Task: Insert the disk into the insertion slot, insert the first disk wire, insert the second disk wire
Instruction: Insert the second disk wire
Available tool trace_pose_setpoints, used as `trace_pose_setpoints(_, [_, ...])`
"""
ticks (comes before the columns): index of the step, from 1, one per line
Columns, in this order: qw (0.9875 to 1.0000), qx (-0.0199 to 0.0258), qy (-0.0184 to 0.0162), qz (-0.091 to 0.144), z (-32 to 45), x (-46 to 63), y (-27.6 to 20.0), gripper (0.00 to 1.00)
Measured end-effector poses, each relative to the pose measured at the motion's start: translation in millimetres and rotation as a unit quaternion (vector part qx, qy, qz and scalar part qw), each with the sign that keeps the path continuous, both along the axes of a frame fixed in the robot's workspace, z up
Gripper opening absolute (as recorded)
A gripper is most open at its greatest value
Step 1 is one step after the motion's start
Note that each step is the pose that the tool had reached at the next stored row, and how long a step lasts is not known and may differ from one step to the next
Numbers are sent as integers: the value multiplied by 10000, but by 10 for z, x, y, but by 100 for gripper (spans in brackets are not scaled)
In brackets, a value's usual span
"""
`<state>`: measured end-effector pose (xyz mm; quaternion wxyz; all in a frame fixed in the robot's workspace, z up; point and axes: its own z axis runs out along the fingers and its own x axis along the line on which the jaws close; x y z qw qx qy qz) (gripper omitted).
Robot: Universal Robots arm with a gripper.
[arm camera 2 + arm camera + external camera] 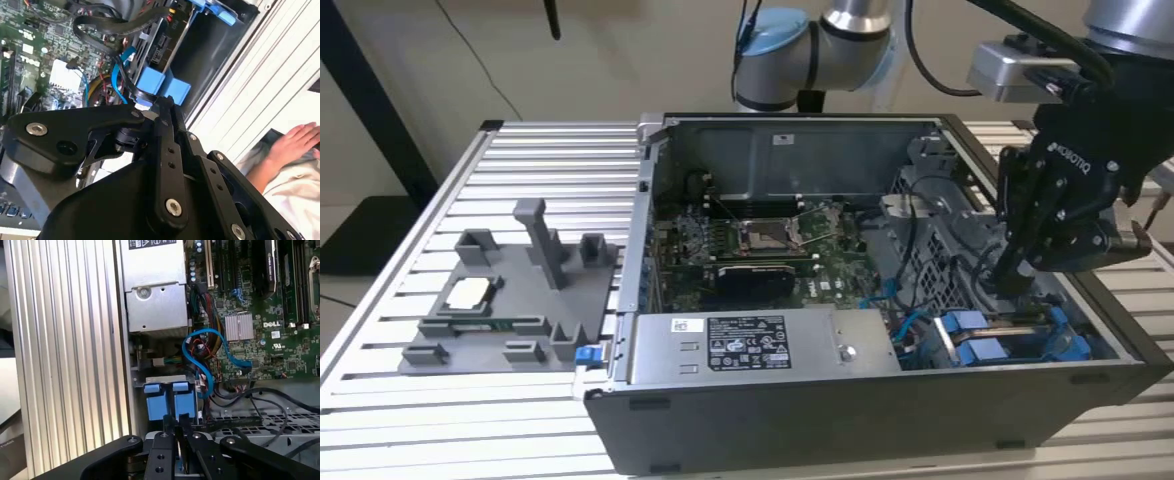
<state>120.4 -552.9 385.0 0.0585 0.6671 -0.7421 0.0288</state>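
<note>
The disk sits in the insertion slot (1087, 330) at the front right corner of the open computer case, and its blue frame tabs (970, 335) (155, 396) (150, 80) stick out. My gripper (1007, 280) reaches down into the case just above those tabs. In both wrist views the fingertips (168, 426) (162, 105) are pressed close together. A black disk wire (127, 82) runs down and ends between them. A blue disk wire (200, 337) loops over the motherboard beside the bay.
The silver power-supply box (747, 345) fills the case's front. The motherboard (761, 250) lies behind it. A grey fixture plate (507, 300) rests on the slatted table at the exterior view's left. A person's hand (300, 137) is beside the table.
</note>
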Motion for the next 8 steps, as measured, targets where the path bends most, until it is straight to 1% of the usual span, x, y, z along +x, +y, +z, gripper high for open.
trace_pose_setpoints(4, [10000, -15, 0, 0, -27, 64, 0, 16])
trace_pose_setpoints(8, [10000, -19, 0, 0, -54, 121, 0, 16])
